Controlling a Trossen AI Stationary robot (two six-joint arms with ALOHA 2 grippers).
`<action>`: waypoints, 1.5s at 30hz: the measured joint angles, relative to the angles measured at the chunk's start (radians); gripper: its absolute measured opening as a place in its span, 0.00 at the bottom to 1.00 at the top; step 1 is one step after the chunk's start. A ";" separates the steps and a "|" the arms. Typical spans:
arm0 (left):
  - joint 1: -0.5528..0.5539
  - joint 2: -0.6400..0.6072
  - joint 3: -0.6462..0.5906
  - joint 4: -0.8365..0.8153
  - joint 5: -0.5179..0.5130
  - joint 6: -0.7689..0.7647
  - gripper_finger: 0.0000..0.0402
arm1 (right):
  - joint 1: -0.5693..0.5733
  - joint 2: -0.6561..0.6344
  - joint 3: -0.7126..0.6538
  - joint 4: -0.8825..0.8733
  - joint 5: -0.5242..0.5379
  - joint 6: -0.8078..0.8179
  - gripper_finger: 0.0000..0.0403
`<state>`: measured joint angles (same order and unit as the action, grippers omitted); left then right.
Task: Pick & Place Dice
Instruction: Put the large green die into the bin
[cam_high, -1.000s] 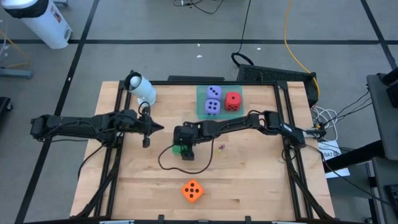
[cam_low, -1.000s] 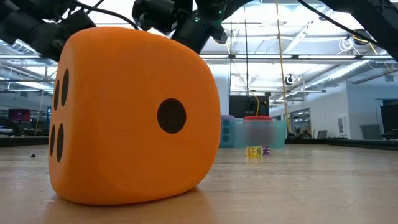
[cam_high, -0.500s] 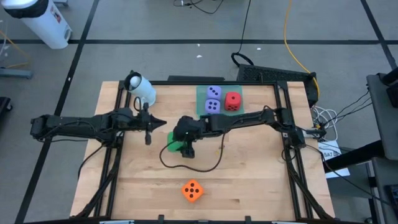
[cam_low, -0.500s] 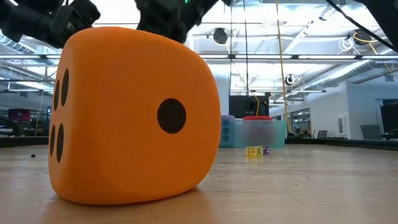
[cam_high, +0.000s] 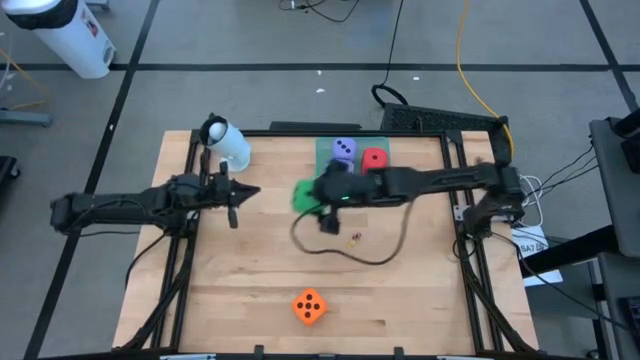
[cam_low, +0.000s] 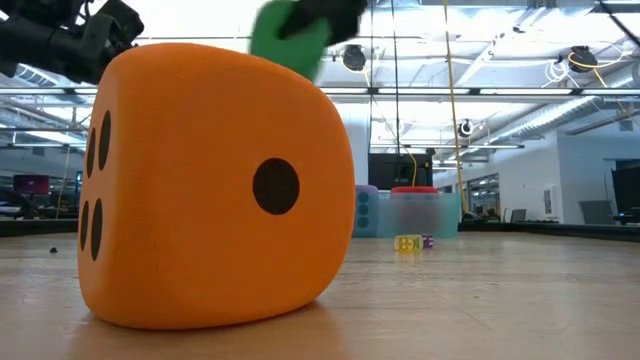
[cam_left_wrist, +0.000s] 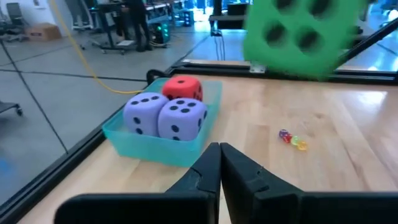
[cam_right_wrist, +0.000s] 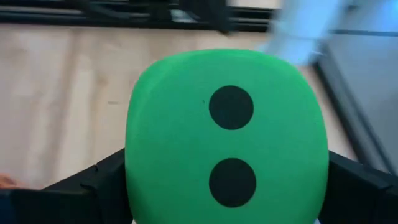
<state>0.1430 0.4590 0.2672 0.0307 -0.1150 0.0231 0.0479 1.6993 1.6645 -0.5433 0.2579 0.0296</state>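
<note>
Green die (cam_high: 307, 194) clamped in right hand (cam_high: 322, 197), beside teal tray (cam_high: 326, 152), left hand (cam_high: 236, 192) closed.

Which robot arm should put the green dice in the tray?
The right. Its end effector already holds the green dice beside the teal tray. The left end effector is shut and holding nothing.

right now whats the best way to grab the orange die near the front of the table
Come straight down on the orange die from above and close on two opposite side faces, around mid-height. It sits flat and alone on bare wood, slightly turned, so rotate the wrist to match its faces. The left gripper is shut and free, so it could likely do this; the right gripper holds the green die.
</note>
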 joint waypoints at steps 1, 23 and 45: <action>0.005 -0.011 0.000 -0.011 0.000 0.000 0.04 | -0.006 -0.052 -0.061 0.025 0.028 0.009 0.88; 0.020 -0.021 0.000 -0.010 0.001 -0.002 0.08 | -0.304 -0.442 -0.924 0.454 0.242 0.204 0.89; 0.020 -0.021 0.000 -0.011 0.001 -0.002 0.08 | -0.233 -0.314 -0.930 0.510 0.468 0.203 0.91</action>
<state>0.1633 0.4381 0.2672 0.0200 -0.1143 0.0215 -0.1856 1.3849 0.7349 -0.0338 0.7264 0.2322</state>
